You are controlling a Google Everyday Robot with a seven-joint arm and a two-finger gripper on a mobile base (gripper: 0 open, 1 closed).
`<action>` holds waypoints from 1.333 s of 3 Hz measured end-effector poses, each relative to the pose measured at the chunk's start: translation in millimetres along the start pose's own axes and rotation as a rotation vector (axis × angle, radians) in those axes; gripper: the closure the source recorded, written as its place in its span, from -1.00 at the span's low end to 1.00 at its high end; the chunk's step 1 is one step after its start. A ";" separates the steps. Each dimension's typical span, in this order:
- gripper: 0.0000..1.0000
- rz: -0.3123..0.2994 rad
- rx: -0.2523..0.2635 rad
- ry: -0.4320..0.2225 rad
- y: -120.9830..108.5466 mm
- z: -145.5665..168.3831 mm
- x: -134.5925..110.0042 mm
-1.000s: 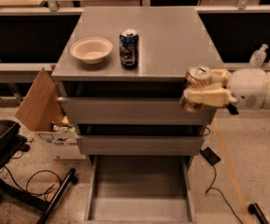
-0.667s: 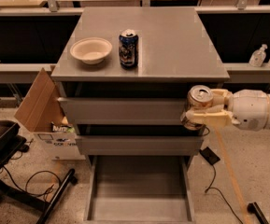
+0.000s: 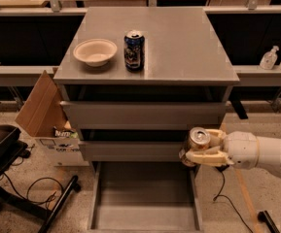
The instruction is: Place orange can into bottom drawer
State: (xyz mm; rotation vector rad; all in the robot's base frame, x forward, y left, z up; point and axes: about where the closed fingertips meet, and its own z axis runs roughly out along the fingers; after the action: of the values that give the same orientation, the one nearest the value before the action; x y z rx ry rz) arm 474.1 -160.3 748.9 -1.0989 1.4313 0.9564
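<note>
My gripper (image 3: 201,149) comes in from the right on a white arm and is shut on the orange can (image 3: 198,139), whose silver top faces up. It holds the can upright at the right front of the cabinet, level with the middle drawer and just above the right rear corner of the bottom drawer (image 3: 145,198). The bottom drawer is pulled out and its flat grey floor shows nothing in it.
On the cabinet top (image 3: 179,42) stand a dark blue can (image 3: 133,50) and a white bowl (image 3: 95,51). An open cardboard box (image 3: 43,113) sits to the left of the cabinet. A black chair base (image 3: 4,159) and cables lie at the lower left. Bottles (image 3: 270,58) stand at the right.
My gripper has moved down with the orange can, from beside the top drawer's level to just above the open bottom drawer's right edge.
</note>
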 end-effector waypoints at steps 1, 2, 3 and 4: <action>1.00 0.088 -0.011 -0.020 -5.6 10.5 56.9; 1.00 0.088 -0.011 -0.020 -5.6 10.6 56.9; 1.00 0.115 -0.069 -0.037 9.9 43.1 95.0; 1.00 0.143 -0.146 -0.026 32.0 94.9 157.8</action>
State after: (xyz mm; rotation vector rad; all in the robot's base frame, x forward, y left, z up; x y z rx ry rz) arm 462.4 -81.9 579.6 -1.0963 1.4518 1.1883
